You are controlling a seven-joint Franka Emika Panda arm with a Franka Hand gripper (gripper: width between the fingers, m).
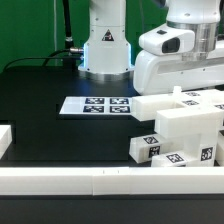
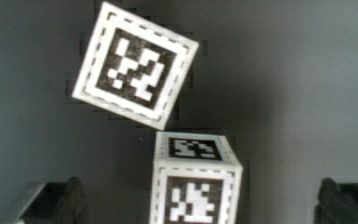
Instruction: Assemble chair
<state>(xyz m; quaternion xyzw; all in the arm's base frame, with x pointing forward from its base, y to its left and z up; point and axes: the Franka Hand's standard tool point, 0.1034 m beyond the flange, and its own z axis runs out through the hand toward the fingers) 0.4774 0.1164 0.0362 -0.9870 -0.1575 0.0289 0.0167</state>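
Observation:
The chair's chunky white tagged parts (image 1: 186, 128) lie heaped at the exterior view's right, with a tagged block (image 1: 146, 147) at the front of the heap. My gripper (image 2: 204, 203) hangs behind this heap, open wide. In the wrist view a narrow white part with two tags (image 2: 197, 176) stands midway between the dark fingers (image 2: 55, 200), with a clear gap on each side. Beyond it a larger tagged face (image 2: 140, 65) of another part shows, tilted. In the exterior view the heap covers the fingers.
The marker board (image 1: 97, 104) lies flat on the black table, in front of the robot's base (image 1: 105, 50). A long white rail (image 1: 100, 178) runs along the front edge, and a short white piece (image 1: 5, 140) sits at the exterior view's left.

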